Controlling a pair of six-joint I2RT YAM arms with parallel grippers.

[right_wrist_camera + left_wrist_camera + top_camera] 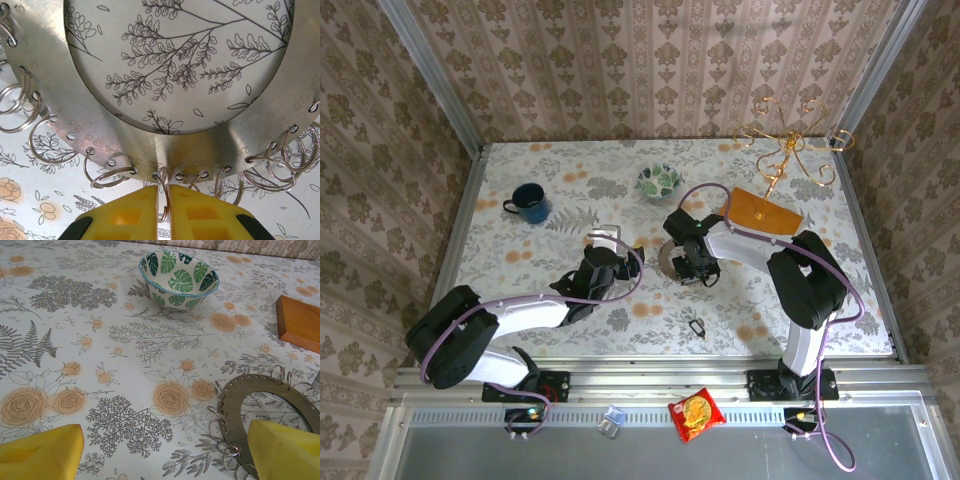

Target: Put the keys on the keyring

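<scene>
The small dark oval keyring loop (697,326) lies flat and bare on the floral-patterned worktop (570,180). It sits well apart from both tools, on the arm-base side of the right tool (164,192), and neither tool touches it. Nothing looks threaded onto it, though it is too small to be sure. The right tool is instead at the near rim of a flat grey metal ring-shaped disc (165,145) edged with holes and hanging wire rings. Its yellow jaws are drawn narrow, with one thin silver split ring (160,182) running down between them, apparently pinched. The left tool (162,455) hovers raised above the worktop with its jaws spread wide and empty, and the disc's edge lies just inside its right-hand jaw. Ahead of it stand a green-leaf patterned bowl (180,277) and, off to its right, an orange-brown wooden block (300,322). By my judgement the task has barely begun. Neither tool holds the keys, the loop is ungrasped, and fetching the keys, steadying the loop and threading them on all remain to be done.
</scene>
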